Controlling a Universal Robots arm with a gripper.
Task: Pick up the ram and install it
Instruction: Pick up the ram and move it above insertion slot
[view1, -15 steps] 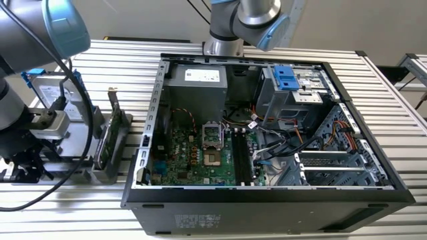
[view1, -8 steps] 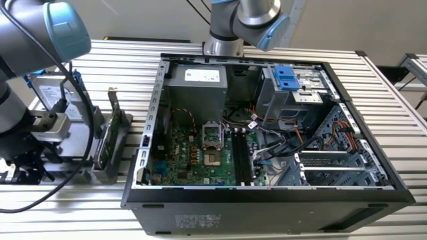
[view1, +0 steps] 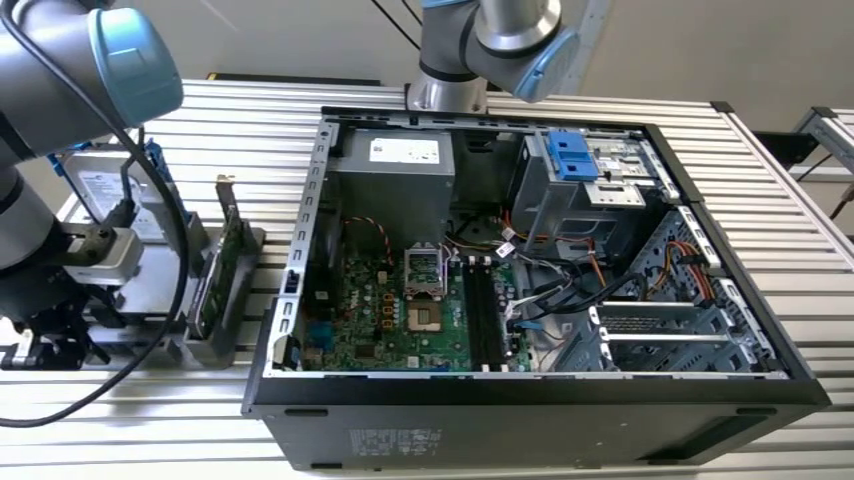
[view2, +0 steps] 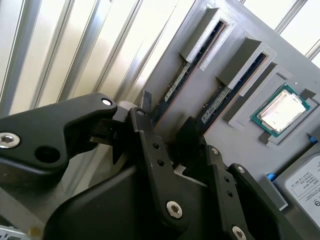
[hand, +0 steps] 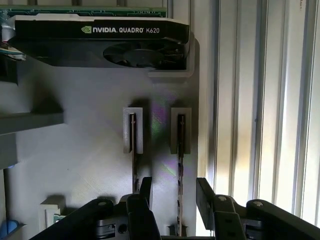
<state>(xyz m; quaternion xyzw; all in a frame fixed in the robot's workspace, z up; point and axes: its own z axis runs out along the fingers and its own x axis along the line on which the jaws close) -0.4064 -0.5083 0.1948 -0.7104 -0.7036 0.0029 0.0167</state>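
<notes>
Two ram sticks stand on edge in slots of a grey holder (view2: 235, 145). My gripper (hand: 175, 192) is open and low over the holder. Its black fingers (hand: 205, 192) straddle the ram (hand: 180, 165) nearest the holder's edge, without touching it. In the second wrist view that same ram (view2: 172, 90) runs down between the fingertips of the gripper (view2: 167, 120). The other ram stick (hand: 134, 150) lies just outside one finger. In the exterior view my arm (view1: 80, 255) hangs over the holder at the exterior view's left, and the motherboard's long black memory slots (view1: 483, 310) lie inside the open computer case (view1: 534, 385).
A graphics card with a fan (hand: 100, 40) stands on the holder beyond the ram slots. A processor chip (view2: 280, 110) and a silver hard drive (view2: 305, 180) sit in their own recesses. Cables (view1: 561, 270) and drive cages (view1: 587, 180) crowd the case beside the motherboard. Slatted metal tabletop (view1: 240, 110) surrounds everything.
</notes>
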